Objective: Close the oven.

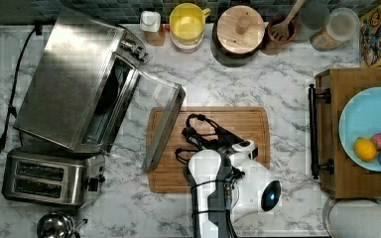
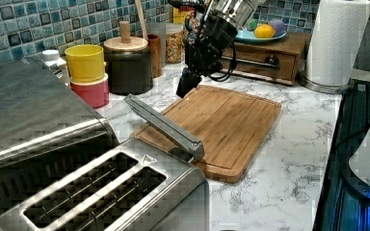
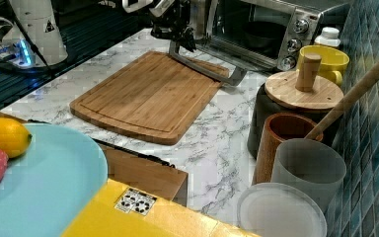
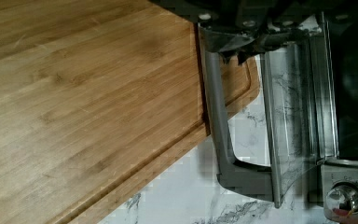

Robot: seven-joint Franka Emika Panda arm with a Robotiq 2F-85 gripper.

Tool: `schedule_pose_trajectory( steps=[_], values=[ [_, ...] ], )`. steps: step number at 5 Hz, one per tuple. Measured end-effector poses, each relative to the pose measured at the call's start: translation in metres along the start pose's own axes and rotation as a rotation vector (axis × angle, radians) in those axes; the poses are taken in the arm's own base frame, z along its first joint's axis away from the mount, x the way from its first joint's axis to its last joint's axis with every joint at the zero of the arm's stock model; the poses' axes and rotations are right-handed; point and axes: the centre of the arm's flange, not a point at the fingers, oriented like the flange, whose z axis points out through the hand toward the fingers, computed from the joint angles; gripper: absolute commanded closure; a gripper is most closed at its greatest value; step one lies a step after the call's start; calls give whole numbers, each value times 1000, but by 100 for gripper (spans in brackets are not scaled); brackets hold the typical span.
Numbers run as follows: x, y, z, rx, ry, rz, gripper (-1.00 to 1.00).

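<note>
Closing the oven (image 1: 74,79): door was down.
End effector (image 2: 185,85) state unclear, near handle (image 4: 219,116); a glancing push could've slipped off.

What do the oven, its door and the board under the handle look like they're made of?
The oven looks like brushed stainless steel, going by its dull grey streaked sheen. Its door seems glass, since marble shows through, and has a metal-looking bar handle. The cutting board looks like bamboo or wood, given its striped grain.
</note>
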Motion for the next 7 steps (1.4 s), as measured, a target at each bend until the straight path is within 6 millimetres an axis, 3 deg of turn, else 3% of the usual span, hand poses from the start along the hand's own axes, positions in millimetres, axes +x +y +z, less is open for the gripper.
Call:
schedule_pose_trajectory(
  steps=[2,3,4,5,6,7],
  values=[
    [-19,28,37,-6,3,-127,100],
    [-37,39,63,-4,-35,-102,100],
    [-49,42,69,60,51,-35,100],
    [-47,31,55,91,99,-91,100],
    [-32,7,36,146,100,-209,100],
    [-13,-15,40,154,5,-318,100]
  ],
)
